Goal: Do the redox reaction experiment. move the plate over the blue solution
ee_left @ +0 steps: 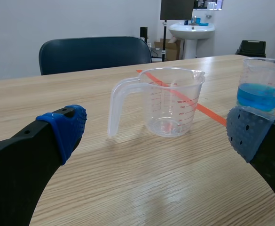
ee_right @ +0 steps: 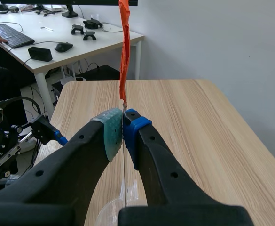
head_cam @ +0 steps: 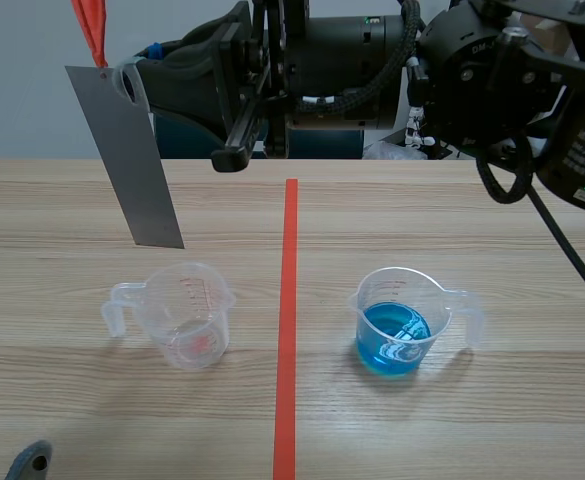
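Above the table's (head_cam: 472, 200) left half, the right arm (head_cam: 492, 60) reached across and held the grey plate (head_cam: 130, 160) upright, its lower edge hanging behind the empty cup (head_cam: 187, 315), well apart from the cup of blue solution (head_cam: 402, 320). The right gripper (ee_right: 123, 134) was clenched on the plate's thin top edge, below an orange ribbon (ee_right: 123, 47). The left gripper (ee_left: 156, 131) sat low, released, facing the empty cup. Carried too low, the plate could clip either rim and spill; a narrow pinch might let it slip or swing.
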